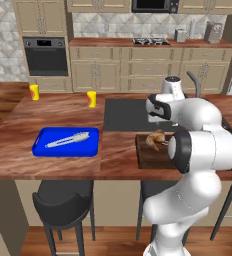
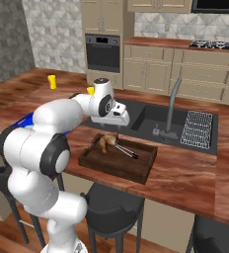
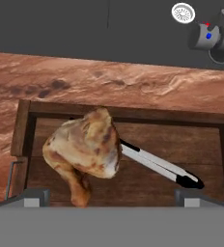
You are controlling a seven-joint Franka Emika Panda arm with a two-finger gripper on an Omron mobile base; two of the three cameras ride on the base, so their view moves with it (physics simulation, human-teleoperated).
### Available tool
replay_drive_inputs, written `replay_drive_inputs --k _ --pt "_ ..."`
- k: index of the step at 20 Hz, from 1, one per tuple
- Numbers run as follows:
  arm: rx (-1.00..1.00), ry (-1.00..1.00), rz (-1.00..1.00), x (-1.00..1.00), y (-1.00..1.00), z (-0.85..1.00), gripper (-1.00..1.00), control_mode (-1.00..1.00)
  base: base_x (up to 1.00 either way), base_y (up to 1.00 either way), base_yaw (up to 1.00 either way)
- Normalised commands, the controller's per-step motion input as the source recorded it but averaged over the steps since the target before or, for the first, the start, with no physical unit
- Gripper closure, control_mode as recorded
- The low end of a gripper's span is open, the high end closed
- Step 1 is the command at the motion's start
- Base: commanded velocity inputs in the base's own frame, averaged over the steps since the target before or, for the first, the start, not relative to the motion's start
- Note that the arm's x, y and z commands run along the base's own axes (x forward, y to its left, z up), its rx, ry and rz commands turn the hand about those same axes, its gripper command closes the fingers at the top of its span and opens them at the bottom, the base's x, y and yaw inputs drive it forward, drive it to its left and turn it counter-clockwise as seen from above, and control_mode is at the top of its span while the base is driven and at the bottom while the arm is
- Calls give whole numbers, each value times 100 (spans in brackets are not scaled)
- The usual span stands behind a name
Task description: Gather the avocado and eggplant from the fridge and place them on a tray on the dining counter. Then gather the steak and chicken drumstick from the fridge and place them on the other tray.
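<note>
Gripper (image 3: 112, 195) wide open, empty, hovering over the wooden tray (image 3: 191, 120) with fingertips (image 3: 33, 197) straddling it. Drumstick (image 3: 85, 149) lies in the tray's left half, apart from both fingers; tongs (image 3: 160, 166) lie partly under it, sticking out to the right. Tray (image 2: 138, 170) sits on the counter (image 2: 185, 183) in front of the sink (image 2: 151, 121). Blue tray (image 1: 40, 146) further left holds another pair of tongs (image 1: 67, 140).

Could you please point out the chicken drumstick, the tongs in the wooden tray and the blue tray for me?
chicken drumstick (image 3: 87, 147): hand view, on its meaty middle.
tongs (image 3: 157, 165): hand view, mid-handle.
blue tray (image 1: 90, 146): left base view, on its right rim.
</note>
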Motion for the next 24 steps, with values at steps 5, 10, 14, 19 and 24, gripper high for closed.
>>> replay_drive_inputs --k 5,10,14,19,24 --pt "4 1 4 12 0 -33 -100 -100 0 0 0" --pt "4 0 5 3 0 -29 -100 -100 0 0 0" --pt "3 1 5 0 0 -27 -100 -100 0 0 0" --pt "3 1 5 -2 5 -24 -100 -100 0 0 0" --pt "0 0 6 -24 13 -14 -100 -100 0 0 0"
